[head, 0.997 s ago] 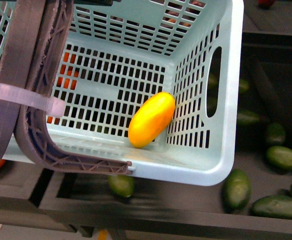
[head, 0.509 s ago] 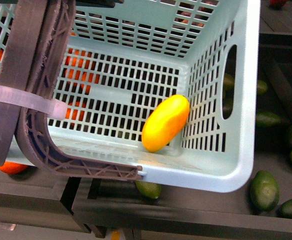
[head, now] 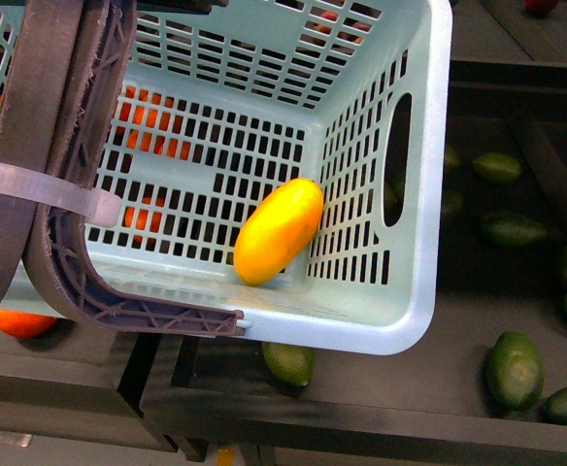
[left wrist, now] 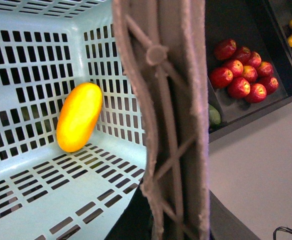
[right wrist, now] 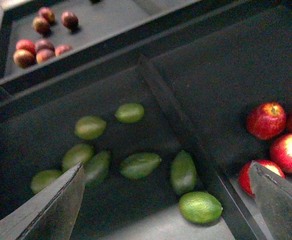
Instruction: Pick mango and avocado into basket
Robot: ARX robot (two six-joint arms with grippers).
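The right gripper (right wrist: 166, 170) hangs wide apart and empty above the loose avocados (right wrist: 140, 165) in their dark bin (right wrist: 46, 110), the left gripper is at the basket's edge, and the mango (head: 279, 231) already lies inside the basket (head: 429, 194) against its side wall, so only an avocado seems left.

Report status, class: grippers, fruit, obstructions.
Right gripper jaws open, empty, above avocados. Mango lying in basket; no avocado inside yet. Left gripper at basket's edge; nothing blocking.

mango (head: 278, 231) in basket (head: 415, 320) | avocados (head: 514, 367) right, outside basket
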